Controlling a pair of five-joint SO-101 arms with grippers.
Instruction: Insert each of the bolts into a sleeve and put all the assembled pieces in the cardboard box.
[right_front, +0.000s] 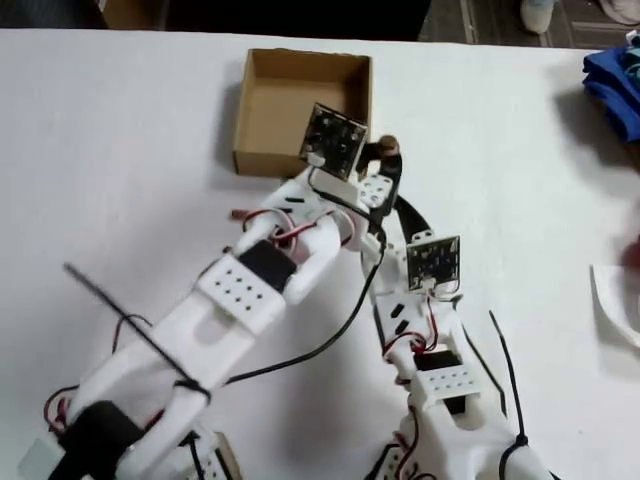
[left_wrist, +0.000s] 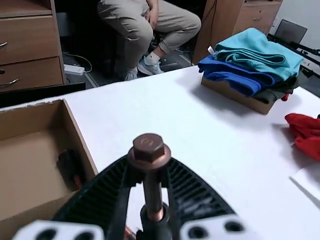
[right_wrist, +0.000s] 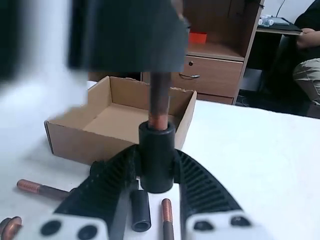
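White surface (right_front: 120, 150) carries cardboard box (right_front: 262, 160) at 12 o'clock. Left end effector (left_wrist: 148, 172) clamps bolt (left_wrist: 148, 149); right end effector (right_wrist: 157, 167) clamps sleeve (right_wrist: 157, 150) around bolt shank.

1. High view: fixed above the cardboard box (right_front: 268, 160), looking down over the table (right_front: 120, 120).
2. Left wrist view: low, just beside the box, facing past its side wall.
3. Right wrist view: low, near the box, facing its outer walls; all three share it.

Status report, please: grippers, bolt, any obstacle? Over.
Left gripper jaws shut on bolt. Right gripper jaws shut on black sleeve. Bolt tip inside sleeve, beside cardboard box. Loose bolt on table, apart.
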